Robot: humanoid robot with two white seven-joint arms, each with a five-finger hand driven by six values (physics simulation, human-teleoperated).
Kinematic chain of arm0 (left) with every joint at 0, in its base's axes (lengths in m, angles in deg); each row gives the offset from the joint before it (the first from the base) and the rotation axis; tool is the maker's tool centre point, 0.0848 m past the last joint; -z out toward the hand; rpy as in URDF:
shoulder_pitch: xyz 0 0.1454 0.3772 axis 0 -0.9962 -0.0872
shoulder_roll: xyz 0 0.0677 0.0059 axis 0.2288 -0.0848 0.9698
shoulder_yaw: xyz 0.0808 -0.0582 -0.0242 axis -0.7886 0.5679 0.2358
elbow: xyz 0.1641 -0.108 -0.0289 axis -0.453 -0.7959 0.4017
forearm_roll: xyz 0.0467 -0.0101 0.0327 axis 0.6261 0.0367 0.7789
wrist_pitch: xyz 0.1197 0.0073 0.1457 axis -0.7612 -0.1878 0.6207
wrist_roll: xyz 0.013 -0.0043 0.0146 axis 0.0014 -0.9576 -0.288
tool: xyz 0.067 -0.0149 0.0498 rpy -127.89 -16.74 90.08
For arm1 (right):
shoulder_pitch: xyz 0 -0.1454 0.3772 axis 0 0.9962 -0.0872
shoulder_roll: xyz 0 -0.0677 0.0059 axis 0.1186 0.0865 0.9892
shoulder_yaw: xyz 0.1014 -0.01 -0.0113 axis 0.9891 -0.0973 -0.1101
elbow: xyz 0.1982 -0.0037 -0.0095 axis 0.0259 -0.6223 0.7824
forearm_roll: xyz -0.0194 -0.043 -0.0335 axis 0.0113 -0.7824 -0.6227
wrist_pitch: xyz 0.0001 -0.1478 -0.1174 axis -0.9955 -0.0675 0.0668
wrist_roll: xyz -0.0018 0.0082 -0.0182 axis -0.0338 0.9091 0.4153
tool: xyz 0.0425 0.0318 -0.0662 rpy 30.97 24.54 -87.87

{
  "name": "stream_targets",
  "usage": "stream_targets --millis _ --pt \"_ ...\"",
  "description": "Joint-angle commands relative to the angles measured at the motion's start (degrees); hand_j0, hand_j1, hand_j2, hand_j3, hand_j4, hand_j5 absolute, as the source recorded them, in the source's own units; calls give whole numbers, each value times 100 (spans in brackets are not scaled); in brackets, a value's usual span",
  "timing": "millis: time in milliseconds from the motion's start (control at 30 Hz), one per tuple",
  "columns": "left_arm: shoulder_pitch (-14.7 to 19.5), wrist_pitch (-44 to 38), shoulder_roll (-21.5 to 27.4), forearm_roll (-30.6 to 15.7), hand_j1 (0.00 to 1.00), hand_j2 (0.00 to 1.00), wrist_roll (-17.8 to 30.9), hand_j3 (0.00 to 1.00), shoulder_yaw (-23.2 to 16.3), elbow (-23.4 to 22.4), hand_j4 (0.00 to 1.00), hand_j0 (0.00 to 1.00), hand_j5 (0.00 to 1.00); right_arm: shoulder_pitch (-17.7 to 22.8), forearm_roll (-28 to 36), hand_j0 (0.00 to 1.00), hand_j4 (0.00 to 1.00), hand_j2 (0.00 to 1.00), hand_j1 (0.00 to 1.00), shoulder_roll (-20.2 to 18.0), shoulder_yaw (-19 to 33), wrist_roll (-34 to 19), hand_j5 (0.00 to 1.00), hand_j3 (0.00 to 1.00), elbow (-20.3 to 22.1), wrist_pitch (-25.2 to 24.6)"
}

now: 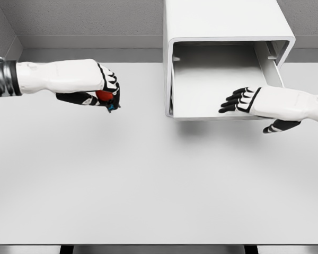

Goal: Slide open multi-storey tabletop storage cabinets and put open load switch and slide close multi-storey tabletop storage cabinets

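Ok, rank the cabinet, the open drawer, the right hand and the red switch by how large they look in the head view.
1. Cabinet, largest.
2. Open drawer, pulled out of the cabinet.
3. Right hand, fingers spread over the drawer front.
4. Red switch, smallest, though mostly hidden inside the left hand, so its full size is unclear.

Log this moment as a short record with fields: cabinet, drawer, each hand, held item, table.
cabinet: white storage cabinet at the table's far edge, right of centre
drawer: white drawer pulled out toward the robot, nothing visible inside
left hand: left hand over the table left of the cabinet, fingers closed on the switch
held item: small red switch with a blue part, mostly hidden by the fingers
right hand: right hand at the drawer's front right, fingers extended, holding nothing; contact unclear
table: white table
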Motion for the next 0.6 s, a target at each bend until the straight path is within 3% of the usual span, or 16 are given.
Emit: stream_targets --millis 0,567 --pt "0 -16 -42 -18 43 43 -7 43 1 87 43 43 43 0 103 100 100 100 100 -62 80 89 100 100 30 -12" --pt "334 -16 -130 -35 43 43 -24 43 1 263 43 43 43 97 85 100 100 100 100 -62 80 36 100 100 -14 -12"
